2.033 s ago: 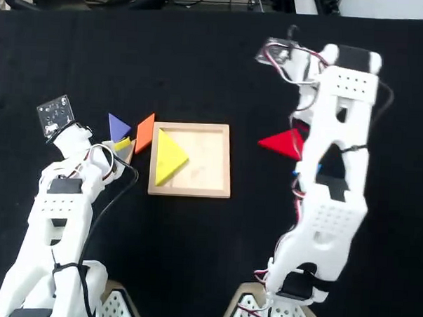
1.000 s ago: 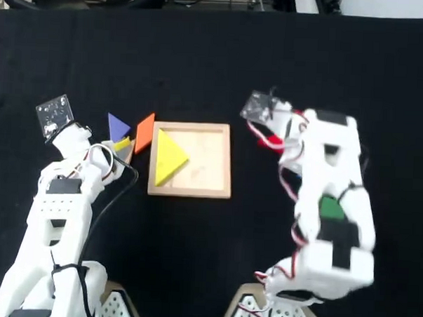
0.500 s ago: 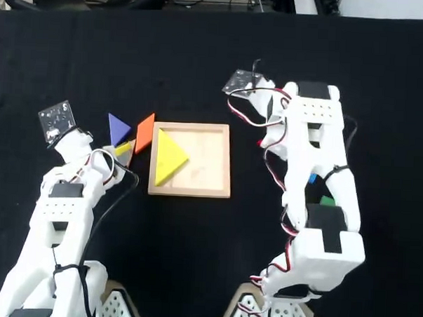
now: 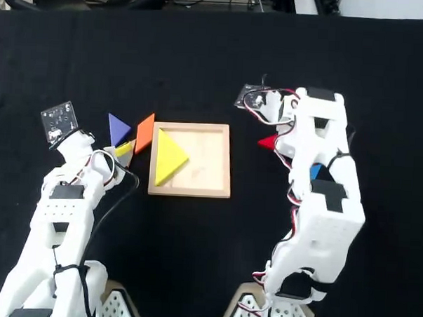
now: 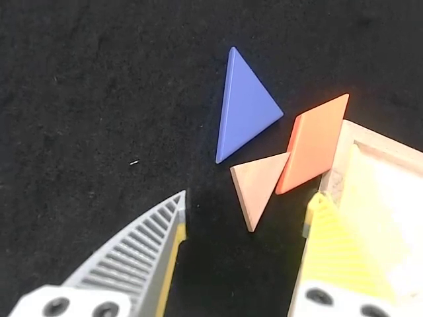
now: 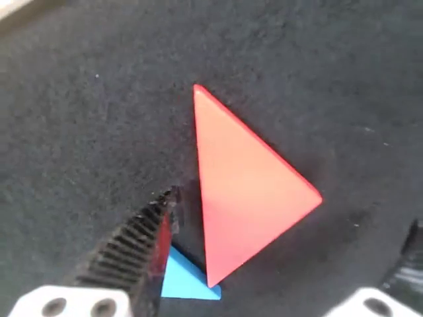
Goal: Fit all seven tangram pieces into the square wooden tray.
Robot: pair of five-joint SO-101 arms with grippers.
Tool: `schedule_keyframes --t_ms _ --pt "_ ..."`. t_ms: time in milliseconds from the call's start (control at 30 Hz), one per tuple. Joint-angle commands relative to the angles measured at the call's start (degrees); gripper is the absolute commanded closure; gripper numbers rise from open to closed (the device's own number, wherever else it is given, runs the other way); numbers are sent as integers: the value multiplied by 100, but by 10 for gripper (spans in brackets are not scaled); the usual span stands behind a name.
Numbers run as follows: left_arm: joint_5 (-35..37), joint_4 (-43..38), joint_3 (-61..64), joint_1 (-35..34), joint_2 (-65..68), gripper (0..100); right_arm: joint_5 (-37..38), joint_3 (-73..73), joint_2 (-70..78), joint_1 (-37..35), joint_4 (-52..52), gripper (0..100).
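Eyeing a red triangle point(image 6: 244, 191) lying flat on the black worktop point(image 4: 202, 60), apart from the wooden tray point(image 4: 227, 159) on the right arm's side, a blue piece point(image 6: 185, 281) just beside one tip. Judging it thin, light, stiff and smooth, so pinching across its edges near the middle. Hanging the right jaws open astride it. Holding the left jaws open too, over a tan triangle point(image 5: 258, 188) beside the tray.
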Motion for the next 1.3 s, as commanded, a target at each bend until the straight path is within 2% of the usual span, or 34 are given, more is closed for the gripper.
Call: schedule_keyframes --t_ms 0,433,733,1267 --pt "-44 -114 -57 -66 9 711 97 -514 119 123 167 501" --pt "-44 -114 -57 -66 9 711 105 -743 787 9 176 503" --pt "-44 -114 -57 -57 9 711 185 -769 796 123 334 707" --pt "-44 -105 -57 -66 0 712 211 -787 796 167 334 711"
